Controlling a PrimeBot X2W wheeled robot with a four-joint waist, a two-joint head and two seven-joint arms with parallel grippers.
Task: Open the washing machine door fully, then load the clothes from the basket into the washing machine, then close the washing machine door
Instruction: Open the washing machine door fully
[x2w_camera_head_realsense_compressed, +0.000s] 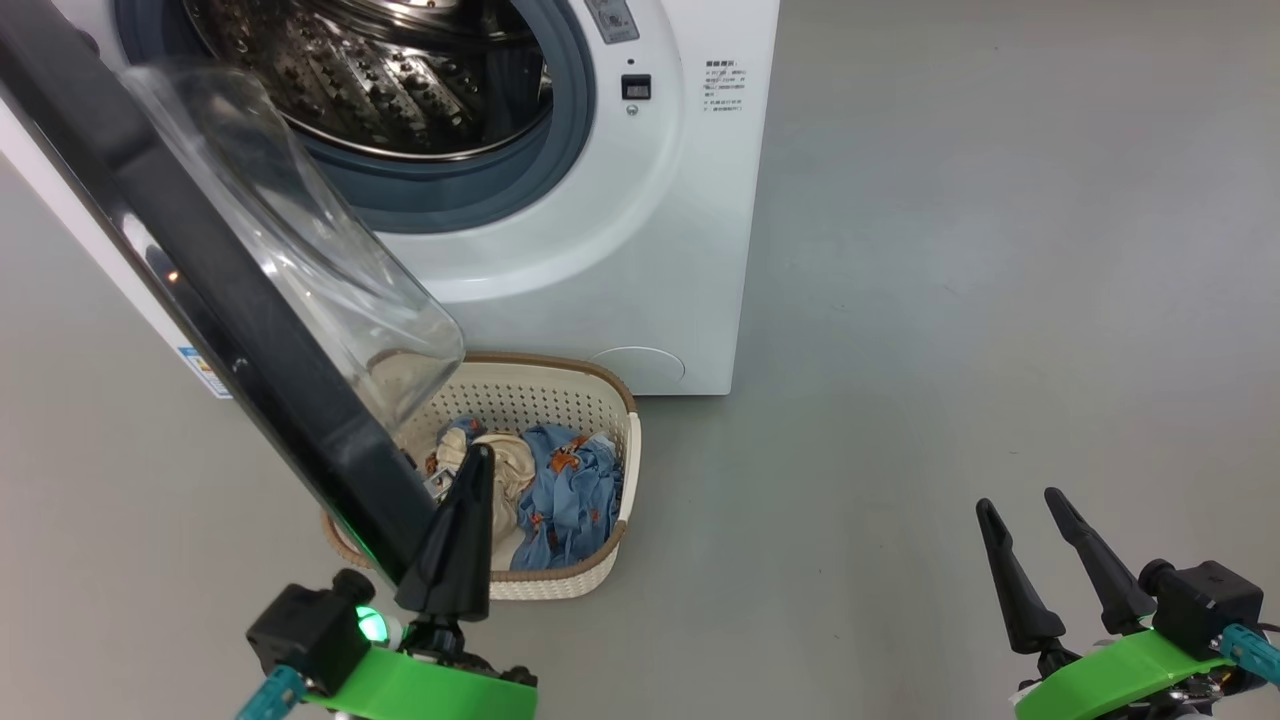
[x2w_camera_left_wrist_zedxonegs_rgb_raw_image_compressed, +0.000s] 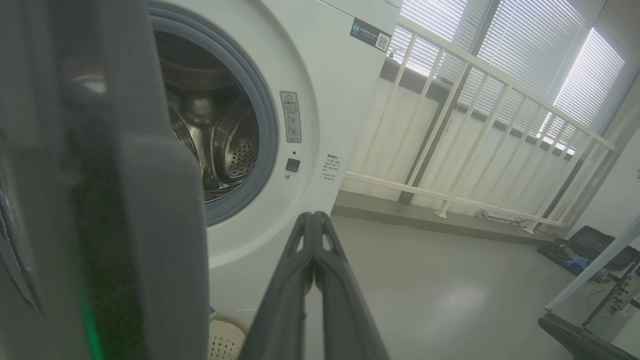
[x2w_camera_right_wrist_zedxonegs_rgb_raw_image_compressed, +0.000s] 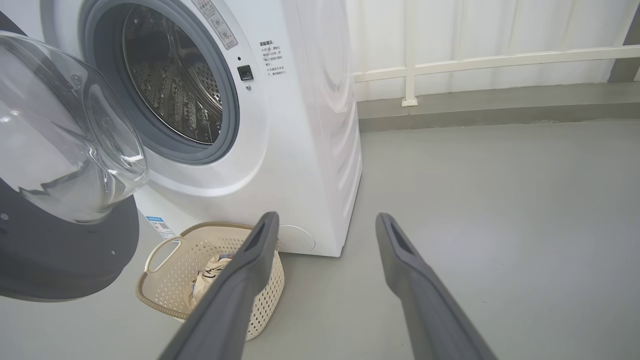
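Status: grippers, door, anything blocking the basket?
Left gripper shut, empty, beside the washing machine door edge. Right gripper open, empty. Door open; clothes in basket. Door glass overhangs basket's left side.

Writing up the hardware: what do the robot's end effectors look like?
The left end effector and right end effector each have two long tapered black fingers on a green bracket, beside a black camera block with a teal cable. A green light glows by the left one.
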